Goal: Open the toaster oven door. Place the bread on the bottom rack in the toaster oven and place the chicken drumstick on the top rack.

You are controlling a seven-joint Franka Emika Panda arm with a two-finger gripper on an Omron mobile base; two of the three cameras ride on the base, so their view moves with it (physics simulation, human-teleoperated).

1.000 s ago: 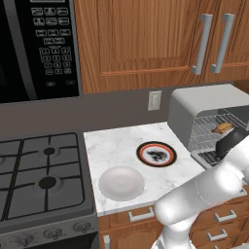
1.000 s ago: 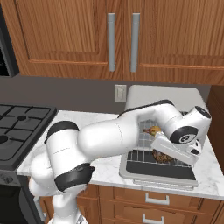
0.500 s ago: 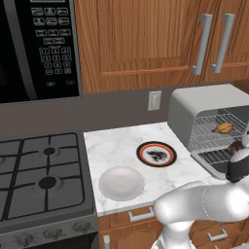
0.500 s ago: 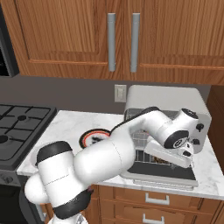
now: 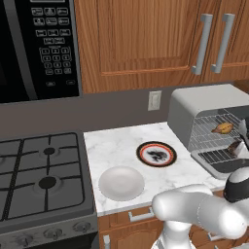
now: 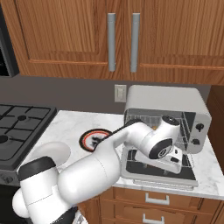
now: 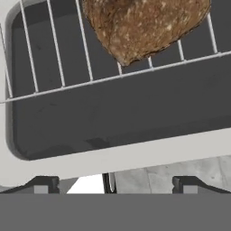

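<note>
Gripper [image 7: 115, 182] jaws stand wide apart and empty, the two dark finger tips [image 7: 41, 184] low in the hand view, poised over the lip of the lowered door [image 7: 113, 158] of the toaster oven [image 6: 168, 103]. Bread [image 7: 144, 25], a rough brown chunk, sits at 12 o'clock in that view, lying on the wire grid of the bottom rack [image 7: 58, 58], well clear of the fingers.

From the right base view, the hand hangs over the open door [image 6: 159, 173], in front of the oven's mouth, with the white arm sweeping in from 7 o'clock. Two dark knobs mark the oven's right-hand panel; no lettering on them can be read.

From the left base view, the drumstick [image 5: 223, 128] rests on the top rack [image 5: 219, 124], golden-orange, while the bread [image 5: 237, 147] lies below it at about 5 o'clock on the bottom rack [image 5: 214, 143]. The door [image 5: 219, 163] lies flat on the marble counter [image 5: 112, 146].

At 9 o'clock from the oven sits a white plate [image 5: 156, 153] with a black and orange rim, and at 7 o'clock from that a plain white plate [image 5: 121, 183]. A gas stove [image 5: 41, 170] lies beyond at the left, under a black microwave [image 5: 39, 46] whose keypad labels are too small to read. A white wall outlet [image 5: 154, 100] sits on the backsplash beneath wooden cabinets [image 5: 146, 39].
</note>
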